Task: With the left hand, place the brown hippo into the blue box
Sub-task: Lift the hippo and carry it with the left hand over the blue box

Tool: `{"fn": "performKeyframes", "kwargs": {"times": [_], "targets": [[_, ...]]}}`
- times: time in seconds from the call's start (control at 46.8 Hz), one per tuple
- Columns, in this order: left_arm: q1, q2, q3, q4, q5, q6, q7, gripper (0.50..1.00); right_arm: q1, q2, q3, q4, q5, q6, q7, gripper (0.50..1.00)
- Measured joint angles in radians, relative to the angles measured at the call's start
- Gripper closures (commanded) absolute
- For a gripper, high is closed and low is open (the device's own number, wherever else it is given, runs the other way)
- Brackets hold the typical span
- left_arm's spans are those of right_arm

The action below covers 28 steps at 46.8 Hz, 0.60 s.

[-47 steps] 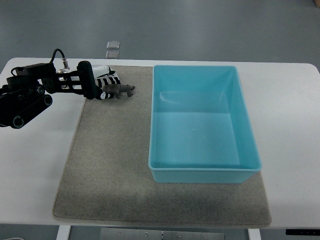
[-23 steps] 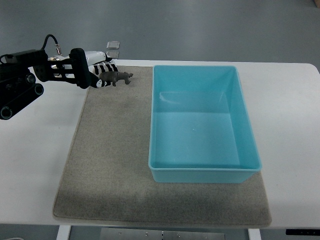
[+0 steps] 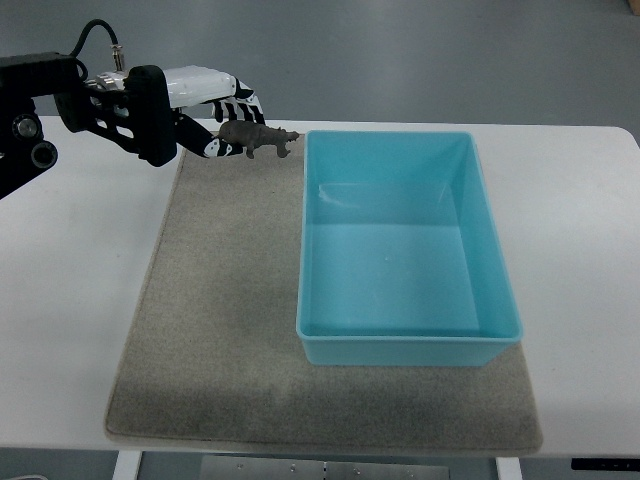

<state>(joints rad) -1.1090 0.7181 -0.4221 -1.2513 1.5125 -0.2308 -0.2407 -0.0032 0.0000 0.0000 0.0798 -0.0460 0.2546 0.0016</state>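
Starting nearest the camera, the grey mat [image 3: 220,340] lies bare along the blue box's [image 3: 405,345] near wall and to that wall's left, so nothing clutters the approach on that side. The blue box holds nothing yet, and its open top gives plenty of room for a drop. Further back, just beyond the box's far-left corner, the brown hippo [image 3: 258,139] is pinched in the fingers of the left hand [image 3: 215,115], snout aimed toward the box. By my reading the pick-up is done and the carry is under way; what remains is crossing the far-left rim, letting go, and pulling clear. That rim is the one edge to mind, since the hippo hangs close beside it. No right hand shows
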Motion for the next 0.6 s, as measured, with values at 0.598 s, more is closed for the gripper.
{"fn": "performKeyframes", "kwargs": {"times": [0.598], "targets": [[-0.126,-0.235,0.061,0.05,0.104,-0.053,0.006,1.0,0.0,0.0,0.0,0.0,0.0,0.0,0.0,0.564]]}}
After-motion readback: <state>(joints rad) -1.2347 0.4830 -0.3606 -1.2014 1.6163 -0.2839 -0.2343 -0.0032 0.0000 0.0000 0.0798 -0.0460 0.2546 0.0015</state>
